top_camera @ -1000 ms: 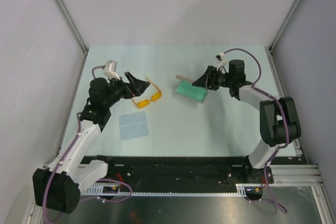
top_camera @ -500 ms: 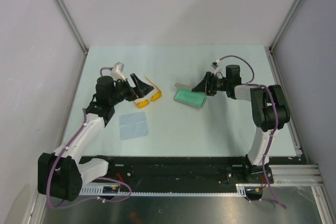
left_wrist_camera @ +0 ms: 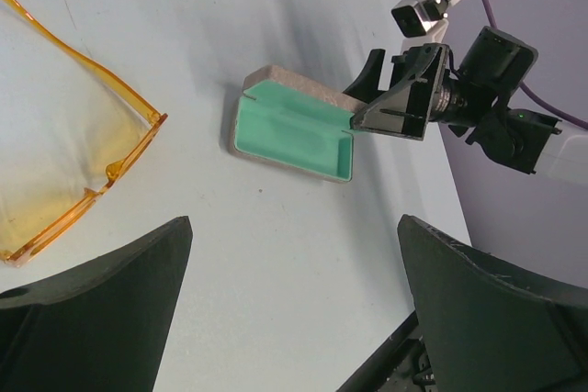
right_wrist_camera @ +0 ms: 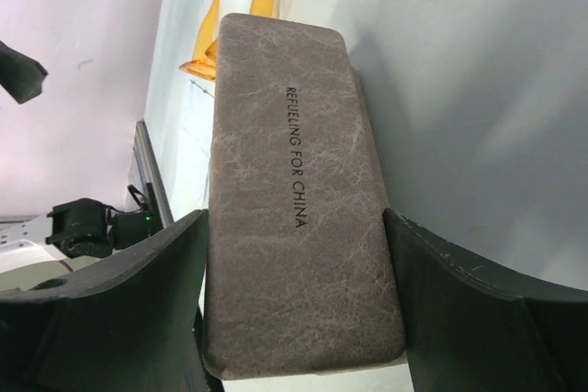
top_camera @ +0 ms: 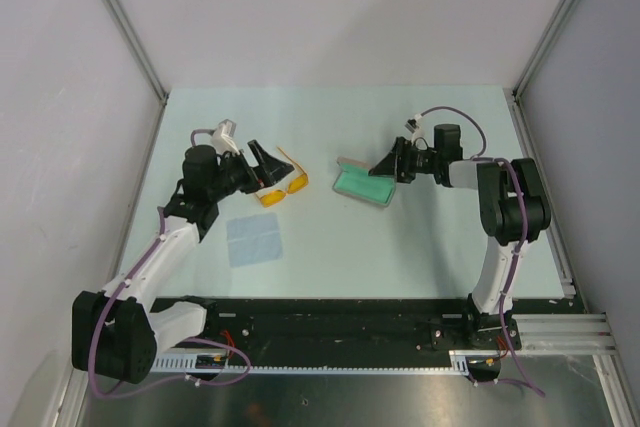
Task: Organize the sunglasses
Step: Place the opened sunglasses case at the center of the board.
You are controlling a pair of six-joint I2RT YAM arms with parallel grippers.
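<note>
My left hand (top_camera: 267, 165) hovers with its fingers spread wide and nothing between them. The sunglasses (left_wrist_camera: 66, 158) lie on the pale worktop (top_camera: 420, 247) just off the tip of one finger. They sit outside the gap rather than in it, with their orange arms unfolded and their lenses toward the surface.

Across from that hand, well apart from the sunglasses, my right hand (top_camera: 392, 161) clasps the case (left_wrist_camera: 292, 131) by its raised lid. One finger lies against each long edge of the speckled grey-brown cover. The wrist camera shows the printed words "REFUELING FOR CHINA" running between the fingers. Beyond the fingertips, the teal-lined tray rests flat on the worktop with the lid tilted up from its far side.

A light blue cloth (top_camera: 253, 238) lies flat behind my left hand, toward the arm's base, touching neither the sunglasses nor the case.
</note>
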